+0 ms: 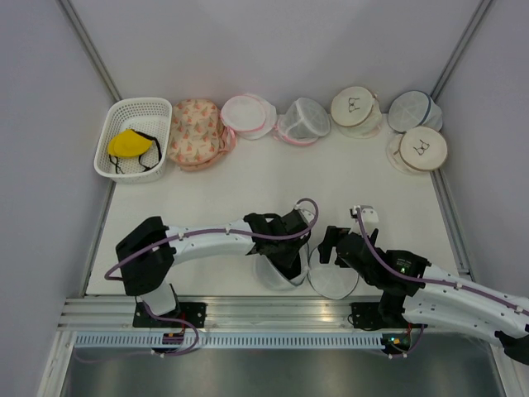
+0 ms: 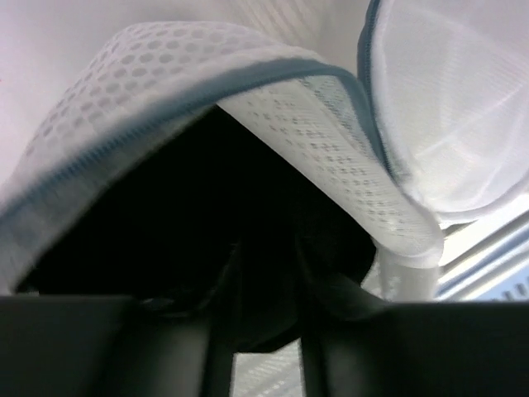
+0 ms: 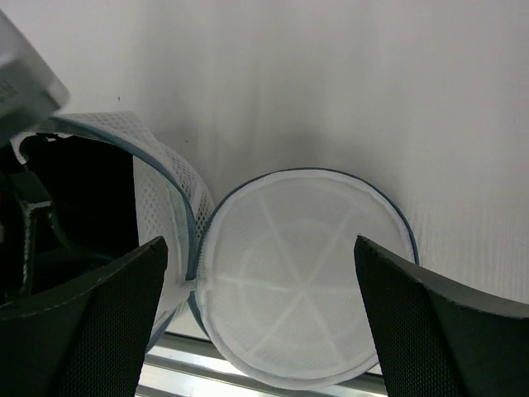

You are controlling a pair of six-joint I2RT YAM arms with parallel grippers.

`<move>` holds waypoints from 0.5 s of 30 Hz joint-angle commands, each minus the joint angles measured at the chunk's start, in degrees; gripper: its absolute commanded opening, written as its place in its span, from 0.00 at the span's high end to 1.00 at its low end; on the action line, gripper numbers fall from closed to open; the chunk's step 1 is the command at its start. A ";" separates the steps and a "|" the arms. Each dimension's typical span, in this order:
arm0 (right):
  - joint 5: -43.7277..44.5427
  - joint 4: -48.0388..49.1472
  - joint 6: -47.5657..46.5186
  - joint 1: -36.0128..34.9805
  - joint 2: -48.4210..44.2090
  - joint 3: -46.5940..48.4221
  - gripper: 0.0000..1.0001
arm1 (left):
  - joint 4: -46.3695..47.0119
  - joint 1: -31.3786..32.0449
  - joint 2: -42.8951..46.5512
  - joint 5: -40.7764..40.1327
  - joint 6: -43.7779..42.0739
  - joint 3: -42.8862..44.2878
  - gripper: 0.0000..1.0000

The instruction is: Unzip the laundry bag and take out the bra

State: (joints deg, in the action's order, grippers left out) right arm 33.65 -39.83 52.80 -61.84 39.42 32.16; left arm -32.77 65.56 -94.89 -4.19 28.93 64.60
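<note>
at six o'clock on the table [image 1: 248, 182], the left claw [image 1: 285, 248] sits inside the unzipped laundry bag [image 1: 277, 277]; whether it pinches the dark bra [image 2: 198, 215] cannot be told. the bra looks light and limp, so a strap or cup edge suits best. just to the right, the right claw [image 3: 260, 248] hangs spread over the lid [image 3: 306, 273].

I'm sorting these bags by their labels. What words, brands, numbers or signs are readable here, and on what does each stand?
Words, brands, numbers: none readable in any view.
Bra outline symbol, no lettering: on the flat face of the beige round bag in the back row.
Same bra outline symbol: on the other beige round bag at the far right.
</note>
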 commanded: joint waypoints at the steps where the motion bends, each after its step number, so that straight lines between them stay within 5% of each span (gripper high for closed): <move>1: -0.16 1.34 0.38 0.14 0.92 0.01 0.02 | 2.00 1.24 -3.01 0.40 -1.07 -0.96 0.69; 4: -0.42 1.43 0.11 0.14 1.10 0.01 0.02 | 3.85 1.41 -4.33 1.37 -0.19 -2.36 0.98; 15: -0.69 0.90 0.11 0.06 0.84 -0.17 0.02 | 5.44 1.50 1.99 -1.97 1.57 -1.76 0.96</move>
State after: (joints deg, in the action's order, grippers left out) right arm 33.01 -39.59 52.75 -61.84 40.56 32.16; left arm -29.30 66.65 -97.51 -4.54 28.93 61.73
